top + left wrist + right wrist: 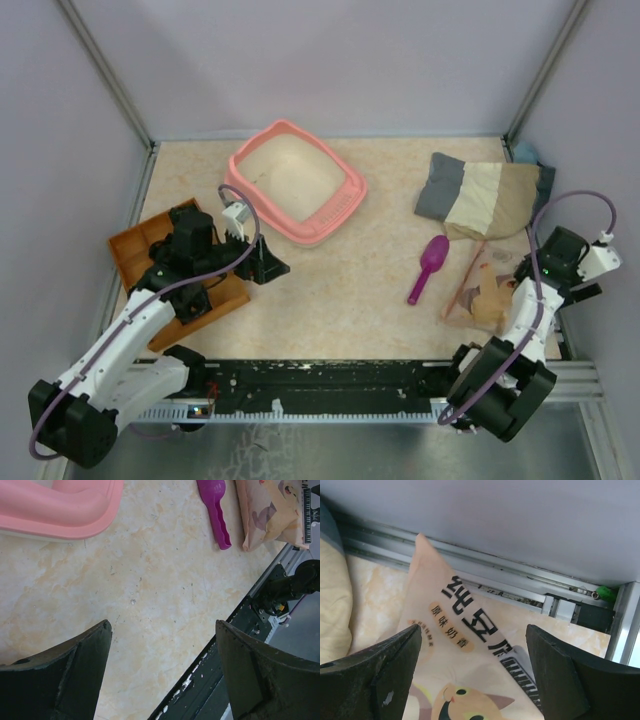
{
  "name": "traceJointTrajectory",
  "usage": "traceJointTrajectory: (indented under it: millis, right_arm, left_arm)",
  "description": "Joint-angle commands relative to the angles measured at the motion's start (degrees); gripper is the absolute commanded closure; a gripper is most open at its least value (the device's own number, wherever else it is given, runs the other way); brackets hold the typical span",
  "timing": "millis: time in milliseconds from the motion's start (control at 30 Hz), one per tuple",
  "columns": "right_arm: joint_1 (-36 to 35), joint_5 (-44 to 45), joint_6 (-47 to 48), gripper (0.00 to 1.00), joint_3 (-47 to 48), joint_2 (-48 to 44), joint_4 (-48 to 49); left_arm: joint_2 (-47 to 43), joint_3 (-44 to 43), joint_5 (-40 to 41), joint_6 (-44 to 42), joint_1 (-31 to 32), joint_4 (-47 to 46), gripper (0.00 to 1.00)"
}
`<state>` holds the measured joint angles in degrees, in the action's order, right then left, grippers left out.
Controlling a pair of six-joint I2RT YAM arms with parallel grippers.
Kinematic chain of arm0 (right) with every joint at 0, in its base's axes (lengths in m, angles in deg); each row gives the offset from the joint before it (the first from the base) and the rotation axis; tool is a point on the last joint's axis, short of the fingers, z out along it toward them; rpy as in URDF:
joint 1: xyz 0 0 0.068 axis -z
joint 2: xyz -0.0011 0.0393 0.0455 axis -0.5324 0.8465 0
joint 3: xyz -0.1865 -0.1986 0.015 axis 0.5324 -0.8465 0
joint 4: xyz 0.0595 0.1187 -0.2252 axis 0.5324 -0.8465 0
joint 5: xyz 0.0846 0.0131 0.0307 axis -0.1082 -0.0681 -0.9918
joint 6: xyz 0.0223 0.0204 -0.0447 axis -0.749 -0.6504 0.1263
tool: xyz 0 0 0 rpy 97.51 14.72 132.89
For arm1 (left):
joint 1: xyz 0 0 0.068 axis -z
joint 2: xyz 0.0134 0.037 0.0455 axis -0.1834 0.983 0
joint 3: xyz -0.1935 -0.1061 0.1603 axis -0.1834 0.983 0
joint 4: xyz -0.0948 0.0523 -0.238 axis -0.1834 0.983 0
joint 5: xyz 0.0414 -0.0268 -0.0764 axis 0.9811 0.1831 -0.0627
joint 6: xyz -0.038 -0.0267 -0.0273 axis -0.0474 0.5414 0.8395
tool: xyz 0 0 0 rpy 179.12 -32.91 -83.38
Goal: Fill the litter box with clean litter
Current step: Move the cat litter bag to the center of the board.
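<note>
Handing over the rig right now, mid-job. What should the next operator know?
Left claw: open, empty, over bare table near the litter box.
Right claw: open, empty, above the printed bag at the right edge.
The magenta scoop lies on the table between box and bag.
Done: nothing visible; no green granules in the box.
Left: get litter into the box, probably from the bag.
</note>
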<state>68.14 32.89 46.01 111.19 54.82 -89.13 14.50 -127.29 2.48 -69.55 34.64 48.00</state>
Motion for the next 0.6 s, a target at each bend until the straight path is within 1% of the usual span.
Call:
traceJointTrajectory:
  millis: [0, 100, 133, 200, 300, 333, 367, 400, 500, 567]
  right_arm:
    - [3.38, -4.20, 0.69, 0.15, -0.15, 0.65, 4.49]
    - [6.49, -10.92, -0.21, 0.15, -1.64, 1.64, 7.09]
    - [7.46, -15.30, -0.20, 0.17, -2.41, 1.96, 8.28]
    - [8.47, -20.45, 0.04, 0.20, -3.28, 2.51, 10.42]
    - [8.66, -23.97, 0.35, 0.27, -3.29, 3.05, 11.44]
    - [8.65, -24.81, 0.56, 0.32, -3.28, 3.04, 11.72]
    - [8.67, -25.80, 0.70, 0.39, -3.47, 2.70, 12.22]
    - [8.68, -27.03, 0.70, 0.50, -3.76, 2.34, 12.80]
    - [8.67, -31.11, 0.73, 0.75, -4.61, 1.15, 14.68]
    - [8.65, -33.52, 0.78, 0.87, -4.77, 0.74, 15.32]
  left_arm:
    - [0.13, -1.64, -0.90, -1.13, 0.30, -0.73, 0.11]
    - [0.08, -1.27, -0.31, -1.59, 0.29, -0.74, 0.11]
    - [0.22, -1.18, -0.27, -1.68, 0.32, -0.75, 0.11]
    - [0.45, -1.16, -0.40, -1.69, 0.34, -0.81, 0.11]
    - [0.88, -1.19, -0.39, -1.60, 0.35, -1.07, 0.11]
    - [0.94, -1.23, -0.37, -1.68, 0.29, -1.10, 0.11]
    - [1.02, -1.22, -0.31, -1.65, 0.29, -1.16, 0.11]
    - [0.96, -1.14, -0.21, -1.65, 0.34, -1.16, 0.11]
    - [0.93, -1.07, 0.01, -1.73, 0.32, -1.25, 0.11]
    - [1.08, -1.04, 0.11, -1.74, 0.36, -1.33, 0.11]
